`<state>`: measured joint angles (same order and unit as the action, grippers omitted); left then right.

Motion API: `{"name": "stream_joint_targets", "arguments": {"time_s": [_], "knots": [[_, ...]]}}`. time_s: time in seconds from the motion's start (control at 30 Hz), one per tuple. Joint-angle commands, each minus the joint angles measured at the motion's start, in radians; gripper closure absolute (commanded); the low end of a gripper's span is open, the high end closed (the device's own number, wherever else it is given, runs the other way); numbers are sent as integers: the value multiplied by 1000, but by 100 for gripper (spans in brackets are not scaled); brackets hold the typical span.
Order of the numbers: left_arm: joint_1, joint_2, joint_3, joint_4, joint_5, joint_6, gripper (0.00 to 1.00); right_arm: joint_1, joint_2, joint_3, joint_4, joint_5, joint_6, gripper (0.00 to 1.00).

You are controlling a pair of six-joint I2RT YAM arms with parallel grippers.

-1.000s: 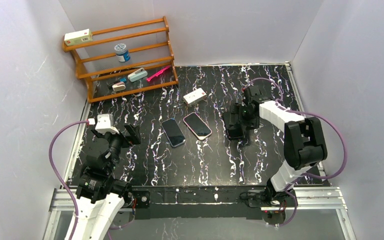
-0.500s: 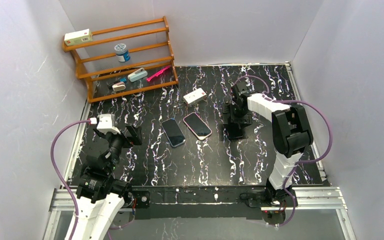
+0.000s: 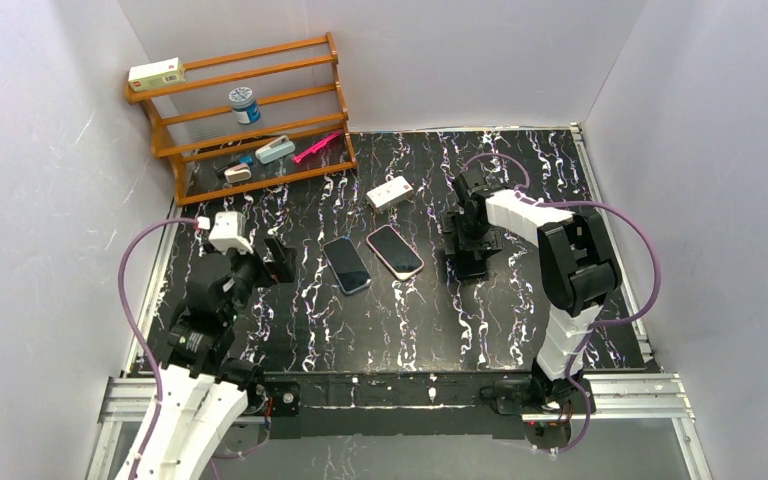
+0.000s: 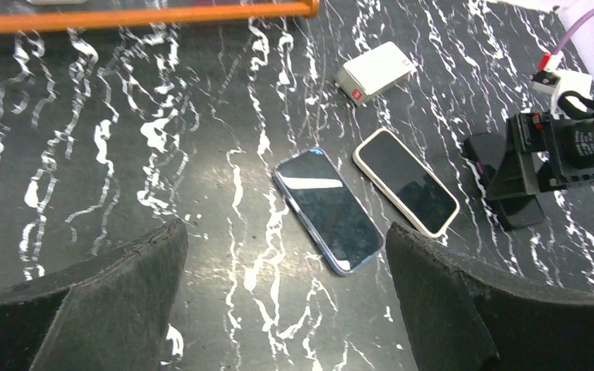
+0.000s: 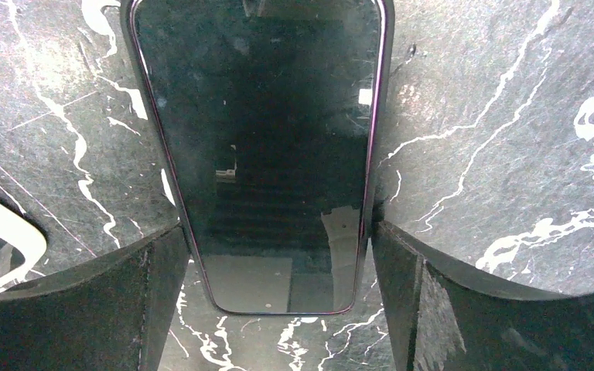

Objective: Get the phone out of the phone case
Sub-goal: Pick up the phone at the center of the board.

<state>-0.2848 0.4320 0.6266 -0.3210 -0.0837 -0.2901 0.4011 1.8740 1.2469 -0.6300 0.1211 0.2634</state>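
Note:
A dark phone in a purple-rimmed case point(image 5: 259, 147) lies flat on the black marbled table. My right gripper point(image 5: 278, 232) is open, low over its near end, with one finger close along each long edge. In the top view the right gripper point(image 3: 470, 252) is right of a cream-cased phone point(image 3: 394, 251) and a blue-cased phone point(image 3: 346, 265). My left gripper point(image 3: 278, 262) is open and empty, left of the blue-cased phone. The left wrist view shows the left gripper point(image 4: 285, 236), the blue-cased phone point(image 4: 326, 210), the cream-cased phone point(image 4: 406, 182) and the dark phone's end point(image 4: 522, 210).
A small white box point(image 3: 390, 191) lies behind the phones. An orange wooden rack point(image 3: 250, 125) with small items stands at the back left. White walls close in the table on three sides.
My right gripper has turned a little over the dark phone. My left arm has reached forward and right, towards the blue-cased phone.

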Motion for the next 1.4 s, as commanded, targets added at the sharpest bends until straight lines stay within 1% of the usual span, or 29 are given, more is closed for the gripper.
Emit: {"name": "stream_joint_targets", "arguments": {"time_s": [0.0,0.13,0.2,0.23,0.27,0.37,0.5,0.6,0.7,0.93,1.0,1.1,1.27,1.37], "knots": [[-4,126,74,-22,82,-105,2,15,68,-55,-47,29,17,9],[-5,214,76,-12,186,-190,2,24,67,-72,-32,40,34,18],[-5,250,67,-8,216,-224,2,36,60,-83,-25,41,45,27],[-5,265,63,-5,230,-242,2,45,54,-88,-20,38,52,30],[-6,280,52,-1,246,-262,2,53,45,-94,-14,30,60,35],[-6,311,7,28,294,-337,2,97,-16,-133,21,-6,84,47],[-7,303,-79,147,366,-456,3,132,-121,-207,71,-22,119,71],[-10,294,-110,188,372,-521,4,156,-215,-290,126,-54,145,88],[-16,288,-126,203,371,-567,5,195,-326,-369,194,-88,174,99],[-50,274,-201,312,359,-701,11,302,-539,-471,307,-115,217,99],[-65,289,-208,349,361,-718,12,333,-598,-488,349,-153,220,99],[-88,317,-200,363,354,-719,13,375,-669,-515,419,-171,221,99],[-138,360,-222,413,314,-752,15,429,-727,-555,545,-196,222,99],[-189,410,-256,528,298,-802,16,453,-732,-578,632,-224,234,99]]}}
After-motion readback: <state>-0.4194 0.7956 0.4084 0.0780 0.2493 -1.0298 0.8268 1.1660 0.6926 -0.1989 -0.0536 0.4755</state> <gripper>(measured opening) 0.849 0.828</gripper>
